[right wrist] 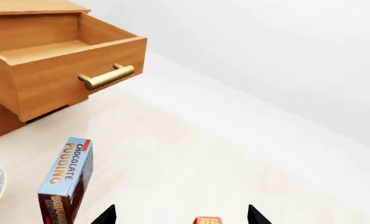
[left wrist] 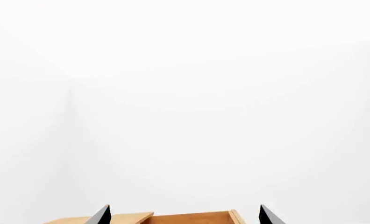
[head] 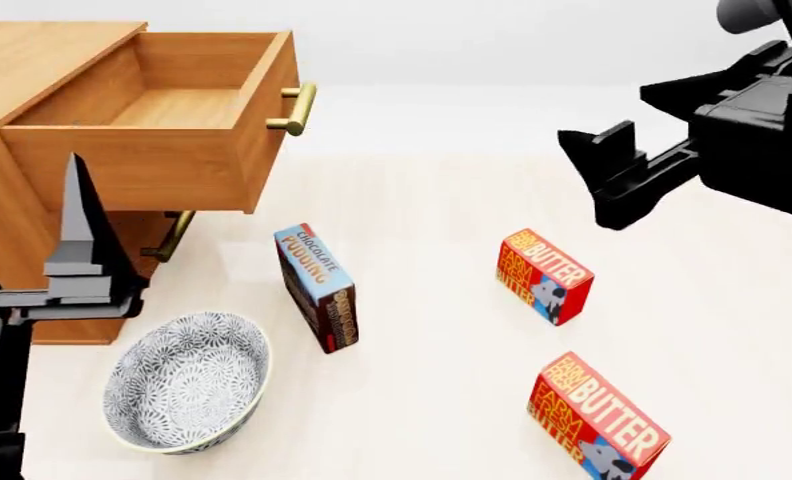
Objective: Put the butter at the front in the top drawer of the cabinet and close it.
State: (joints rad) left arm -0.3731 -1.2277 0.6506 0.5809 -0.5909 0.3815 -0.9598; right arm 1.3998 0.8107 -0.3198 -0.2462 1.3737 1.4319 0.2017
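Two butter cartons lie on our table, the nearer butter (head: 599,425) at front right. Our right end effector (head: 607,175) hovers open and empty, our left end effector (head: 83,245) likewise, beside the pulled-out top drawer (head: 169,165).

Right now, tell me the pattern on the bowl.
The bowl has a dense grey-and-white pattern inside and a plain outside, shown best in the head view.
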